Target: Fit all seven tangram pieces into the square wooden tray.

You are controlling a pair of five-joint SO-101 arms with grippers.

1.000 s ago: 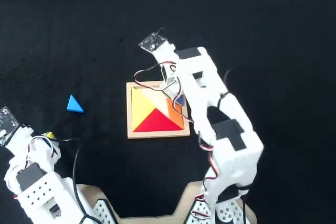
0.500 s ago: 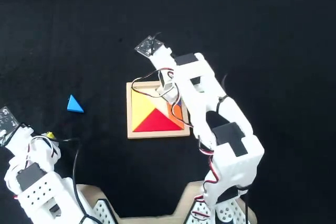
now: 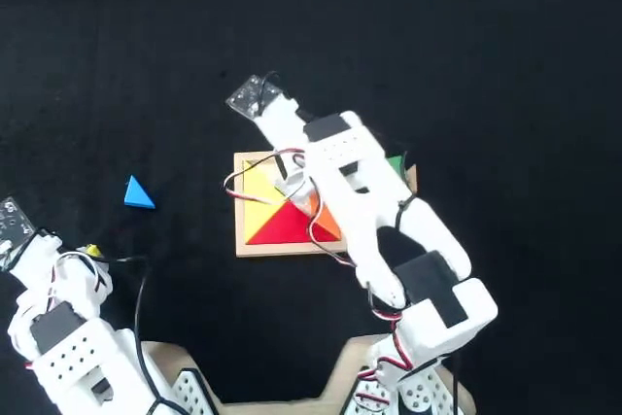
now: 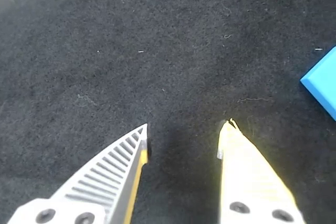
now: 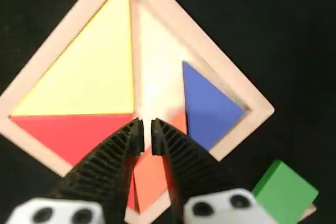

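The square wooden tray (image 3: 239, 209) lies mid-table, and my right arm (image 3: 335, 157) stretches across it. Seen from the right wrist, the tray (image 5: 55, 40) holds a yellow triangle (image 5: 89, 82), a red triangle (image 5: 68, 135), an orange piece (image 5: 177, 120) and a dark blue triangle (image 5: 207, 106). My right gripper (image 5: 146, 129) hovers shut over the tray's middle, holding nothing. A green square (image 5: 285, 187) sits just outside the tray, at its right edge (image 3: 396, 164). A light blue triangle (image 3: 139, 193) lies alone to the left. My left gripper (image 4: 186, 129) is open above bare cloth, with that blue piece (image 4: 320, 82) off to one side.
Black cloth covers the whole table. A small tan bit (image 3: 413, 180) shows beside the green square. My left arm (image 3: 58, 318) rests at the near left corner. Both arm bases stand on a wooden board (image 3: 292, 386) at the front edge.
My right arm has swung left across the tray, so the green square at the tray's right edge has come into sight. The left arm has stayed put.
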